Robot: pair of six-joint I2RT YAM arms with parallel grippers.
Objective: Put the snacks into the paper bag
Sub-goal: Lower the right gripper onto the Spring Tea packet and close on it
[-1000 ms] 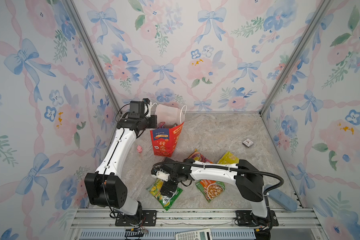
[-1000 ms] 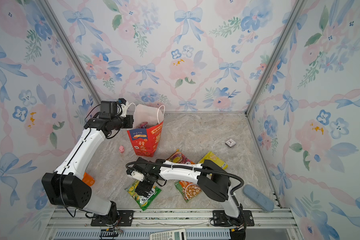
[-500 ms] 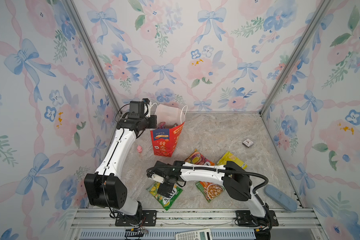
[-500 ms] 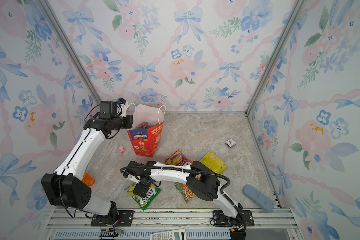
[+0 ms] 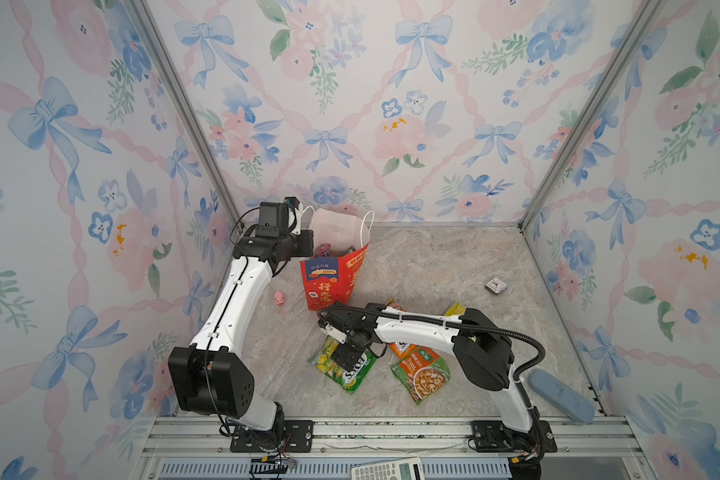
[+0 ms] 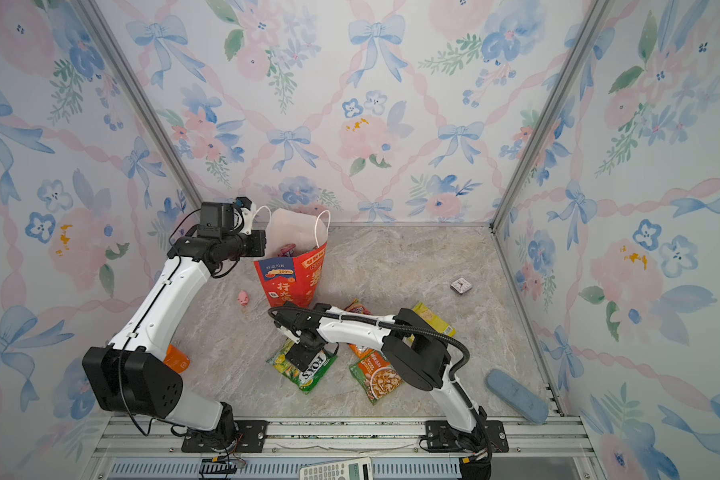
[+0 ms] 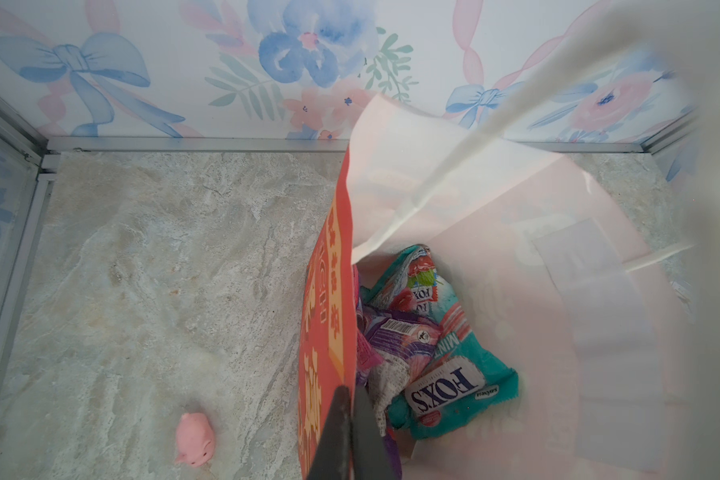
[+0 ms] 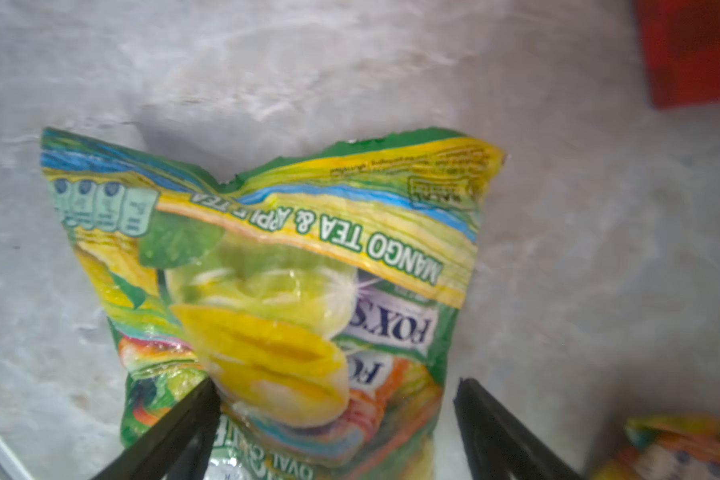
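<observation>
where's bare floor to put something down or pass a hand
Bare: back right, between paper bag, clock and back wall; also front left, between pink toy and green packet. Crowded: front middle, packets under the right arm.

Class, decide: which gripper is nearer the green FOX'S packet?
Right. The right gripper hangs open over the green FOX'S packet; the left gripper pinches the paper bag, farther back.

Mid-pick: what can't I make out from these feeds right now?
- Whether the right gripper touches the green FOX'S packet: the right wrist view is blurred and its edge cuts the packet; in both top views the gripper covers the contact.
- What lies beneath the teal FOX'S packet in the paper bag: left wrist view, upper packets hide it.
- Orange object by the left arm: in a top view, the arm hides most.
</observation>
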